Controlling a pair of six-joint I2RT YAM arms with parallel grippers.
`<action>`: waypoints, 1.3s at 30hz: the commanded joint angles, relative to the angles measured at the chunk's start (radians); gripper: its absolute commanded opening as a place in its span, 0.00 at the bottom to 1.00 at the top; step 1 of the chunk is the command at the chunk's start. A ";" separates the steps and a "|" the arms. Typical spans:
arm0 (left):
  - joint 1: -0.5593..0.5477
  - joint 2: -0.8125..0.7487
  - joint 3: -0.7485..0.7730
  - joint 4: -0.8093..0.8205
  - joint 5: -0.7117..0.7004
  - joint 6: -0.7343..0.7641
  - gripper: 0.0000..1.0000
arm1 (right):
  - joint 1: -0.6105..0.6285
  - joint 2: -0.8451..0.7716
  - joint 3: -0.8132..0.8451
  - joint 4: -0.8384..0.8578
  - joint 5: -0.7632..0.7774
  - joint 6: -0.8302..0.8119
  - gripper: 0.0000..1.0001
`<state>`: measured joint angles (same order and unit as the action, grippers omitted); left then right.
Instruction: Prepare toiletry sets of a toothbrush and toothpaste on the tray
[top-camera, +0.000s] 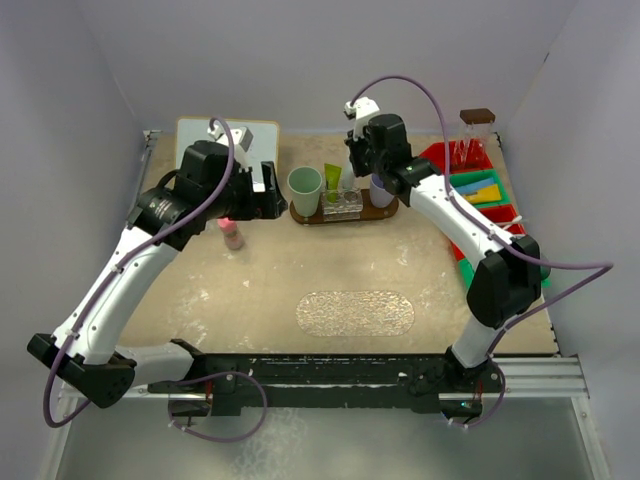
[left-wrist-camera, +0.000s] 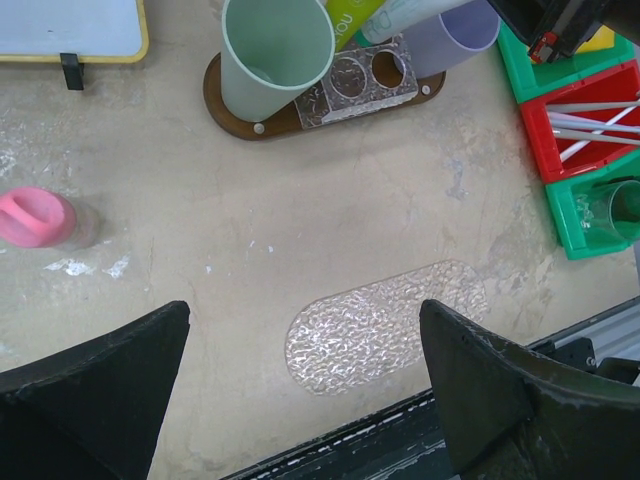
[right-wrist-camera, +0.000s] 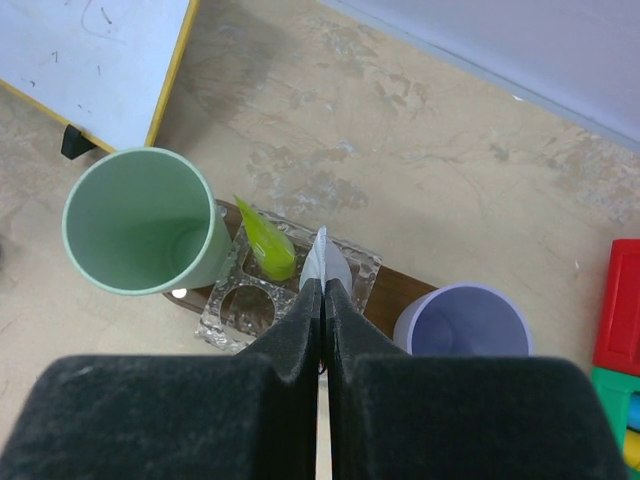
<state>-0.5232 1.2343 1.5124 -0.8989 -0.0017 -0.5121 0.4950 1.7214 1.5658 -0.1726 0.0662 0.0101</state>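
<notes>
A brown tray (top-camera: 385, 212) at the back holds a green cup (top-camera: 305, 189), a lilac cup (top-camera: 381, 191) and a clear rack (top-camera: 343, 204) with a green tube (top-camera: 332, 182) standing in it. My right gripper (right-wrist-camera: 323, 290) is shut on a pale tube (right-wrist-camera: 322, 260), held upright over the rack (right-wrist-camera: 235, 310) next to the green tube (right-wrist-camera: 266, 245). My left gripper (left-wrist-camera: 305, 375) is open and empty, left of the tray and above the table; it also shows in the top view (top-camera: 273, 195). Pale toothbrushes (left-wrist-camera: 590, 118) lie in a red bin.
A pink-capped bottle (top-camera: 232, 233) stands left of the tray. A whiteboard (top-camera: 245, 135) sits at the back left. Red and green bins (top-camera: 485, 195) line the right edge. A clear textured oval mat (top-camera: 355, 313) lies mid-table.
</notes>
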 joint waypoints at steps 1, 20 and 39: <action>0.011 -0.003 0.045 0.009 -0.009 0.029 0.93 | 0.006 -0.017 0.030 0.097 0.031 -0.016 0.00; 0.028 0.003 0.064 -0.013 -0.019 0.046 0.93 | 0.012 0.032 -0.013 0.142 0.050 -0.009 0.00; 0.034 -0.003 0.065 -0.017 -0.013 0.038 0.93 | 0.038 0.055 -0.085 0.218 0.159 0.060 0.00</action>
<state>-0.4976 1.2419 1.5345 -0.9318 -0.0090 -0.4858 0.5247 1.7813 1.4792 -0.0483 0.1902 0.0353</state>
